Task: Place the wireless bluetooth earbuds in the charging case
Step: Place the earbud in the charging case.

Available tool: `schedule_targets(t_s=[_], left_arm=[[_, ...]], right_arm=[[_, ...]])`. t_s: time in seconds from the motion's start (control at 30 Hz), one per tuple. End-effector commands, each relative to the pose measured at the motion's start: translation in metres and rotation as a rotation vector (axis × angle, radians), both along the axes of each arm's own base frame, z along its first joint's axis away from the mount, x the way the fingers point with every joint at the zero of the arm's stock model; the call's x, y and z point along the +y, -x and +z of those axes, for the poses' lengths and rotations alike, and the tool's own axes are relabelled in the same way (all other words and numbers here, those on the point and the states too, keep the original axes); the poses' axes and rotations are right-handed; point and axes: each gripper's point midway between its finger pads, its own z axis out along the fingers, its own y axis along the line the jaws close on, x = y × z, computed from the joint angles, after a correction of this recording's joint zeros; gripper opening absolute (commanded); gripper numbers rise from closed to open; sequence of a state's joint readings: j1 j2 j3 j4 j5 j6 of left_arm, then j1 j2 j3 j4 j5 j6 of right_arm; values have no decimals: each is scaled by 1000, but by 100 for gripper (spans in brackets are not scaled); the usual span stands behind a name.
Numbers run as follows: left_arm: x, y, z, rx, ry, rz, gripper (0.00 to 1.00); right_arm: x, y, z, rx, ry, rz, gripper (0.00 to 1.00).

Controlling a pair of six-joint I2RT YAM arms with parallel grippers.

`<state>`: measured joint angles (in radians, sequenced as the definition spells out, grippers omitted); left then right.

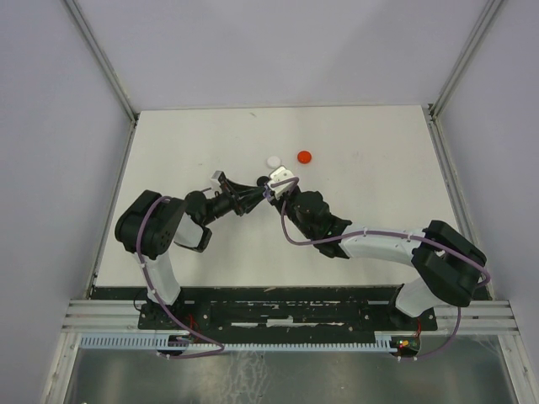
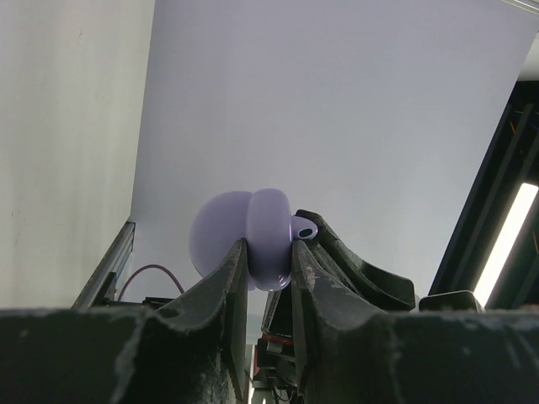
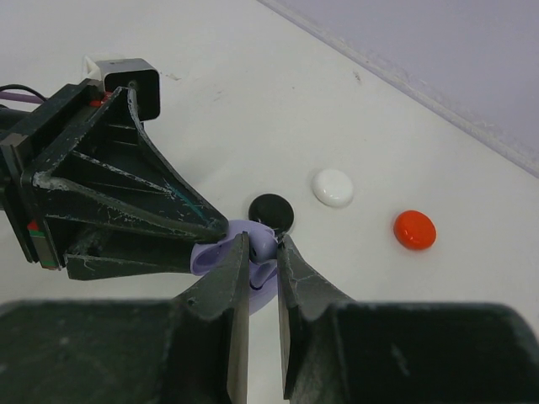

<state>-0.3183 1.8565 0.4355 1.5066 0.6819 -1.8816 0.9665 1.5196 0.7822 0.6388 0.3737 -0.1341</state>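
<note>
A lavender charging case point(image 2: 221, 231) stands open, and my left gripper point(image 2: 269, 242) is shut on one of its halves. In the right wrist view the case point(image 3: 207, 259) hangs above the table at the tip of the left gripper's fingers point(image 3: 126, 210). My right gripper point(image 3: 262, 236) is shut on a lavender earbud point(image 3: 262, 251), which sits against the open case. The earbud's rounded end point(image 2: 304, 228) peeks past the case in the left wrist view. From above, the two grippers meet tip to tip at the table's middle, left point(image 1: 251, 194) and right point(image 1: 276, 190).
Three coin-like round discs lie on the white table just beyond the grippers: black point(image 3: 272, 212), white point(image 3: 333, 187) and red point(image 3: 414, 229). The top view shows the white point(image 1: 273, 160) and red point(image 1: 304, 156) ones. Walls enclose the table on three sides.
</note>
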Motion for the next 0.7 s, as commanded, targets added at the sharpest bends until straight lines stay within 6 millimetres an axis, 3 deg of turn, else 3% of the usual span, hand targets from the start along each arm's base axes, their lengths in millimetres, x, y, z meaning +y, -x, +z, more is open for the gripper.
schedule_targets(t_s=[0.0,0.67], left_arm=[[-2,-1,26,-98,59,-4,3],[-2,-9,27,-105,63,13,3]], right_arm=[[4,2,12,-31,-33,13,4],[1,6,13,14,-49,5,6]])
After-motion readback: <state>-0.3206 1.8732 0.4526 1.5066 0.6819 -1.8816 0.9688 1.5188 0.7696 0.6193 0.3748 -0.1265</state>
